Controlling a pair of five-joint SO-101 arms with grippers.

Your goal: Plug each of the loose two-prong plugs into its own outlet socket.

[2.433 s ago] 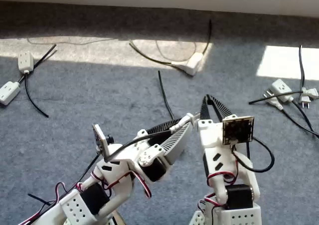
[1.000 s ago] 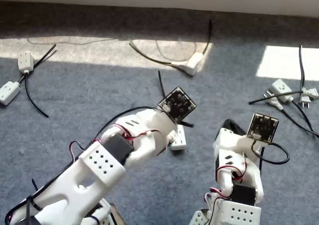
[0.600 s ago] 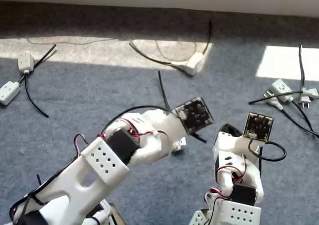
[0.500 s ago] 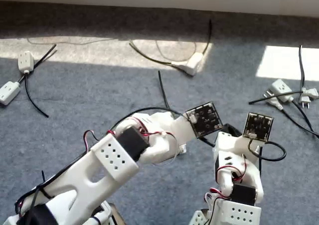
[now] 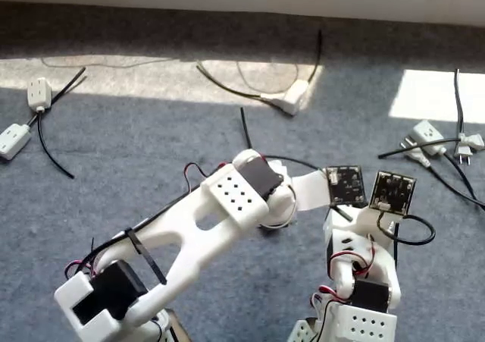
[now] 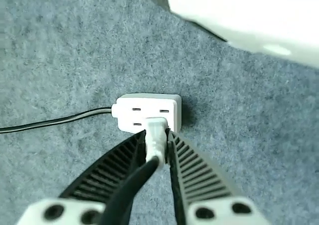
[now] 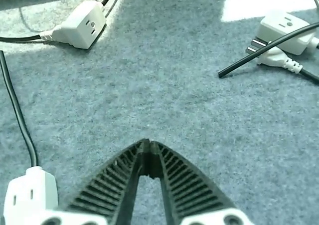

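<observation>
My left gripper (image 6: 156, 133) is shut on a white two-prong plug (image 6: 156, 140) with a black cord. The plug's front end meets the face of a white outlet block (image 6: 144, 109) on the carpet, and its prongs are hidden. In the high view the left arm (image 5: 227, 205) stretches across the middle and covers that block. My right gripper (image 7: 149, 146) is shut on nothing and hangs over bare carpet. Far to the right lie a loose white plug (image 7: 273, 58) and another outlet block (image 7: 286, 26), which also show as plug (image 5: 414, 155) and block (image 5: 427, 133).
A white outlet (image 5: 294, 95) with a black cord lies at the back centre, seen too from the right wrist (image 7: 82, 18). Two outlets (image 5: 38, 93) (image 5: 14, 139) sit far left. Another plug (image 5: 471, 140) lies at the right edge. The right arm (image 5: 362, 258) stands close beside the left wrist.
The left arm has swung right and come down, its wrist camera now close to the right arm's. The right arm pulled back earlier and has since kept still.
</observation>
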